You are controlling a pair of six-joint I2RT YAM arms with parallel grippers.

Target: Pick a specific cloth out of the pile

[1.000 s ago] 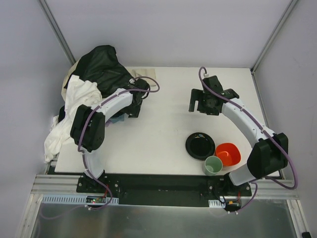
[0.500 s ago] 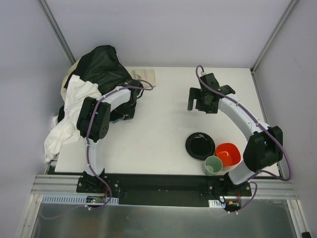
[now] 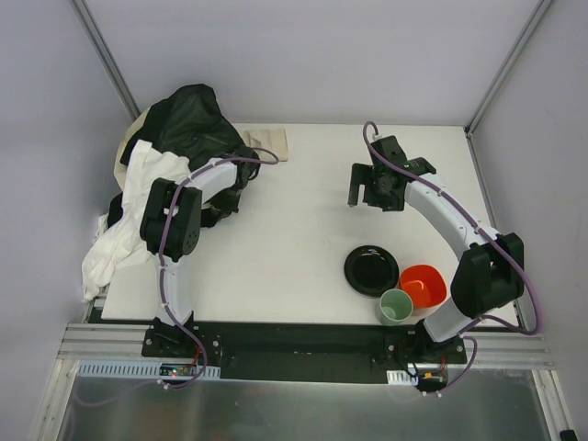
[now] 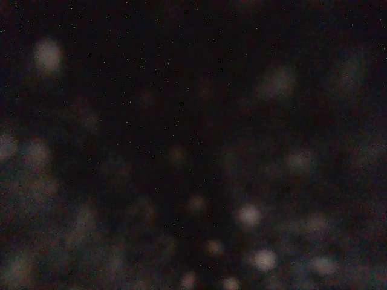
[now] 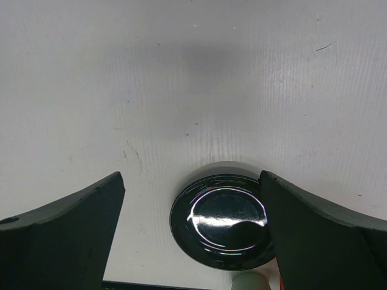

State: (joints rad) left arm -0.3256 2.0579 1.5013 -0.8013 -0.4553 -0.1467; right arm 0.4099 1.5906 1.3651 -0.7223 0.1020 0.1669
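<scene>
**A:** Where are the edges, and where is there room?

**B:** The table [image 3: 303,216] is boxed in by pale walls at the left, back and right. The arms' bases are bolted along its near edge. The widest stretch of bare top runs down the middle, between the two arms.

**A:** What crowds it?

**B:** The pile [image 3: 188,124] fills the far-left corner, with black fabric on top. A white garment [image 3: 138,197] spills over the left edge, and a beige cloth [image 3: 268,142] lies flat by the back edge. At the near right, a black plate [image 3: 371,271], an orange bowl [image 3: 424,285] and a green cup [image 3: 396,306] sit close together.

**A:** And the cloth?

**B:** No lavender shows in any view, so I cannot tell where it lies.

**A:** The pincers?

**B:** The left arm [image 3: 207,182] ends under the black fabric, and its wrist view is dark blur. The left gripper is clenched, but I cannot tell on what. The right gripper [image 3: 375,195] hangs over bare table with its jaws spread wide, holding nothing.
</scene>
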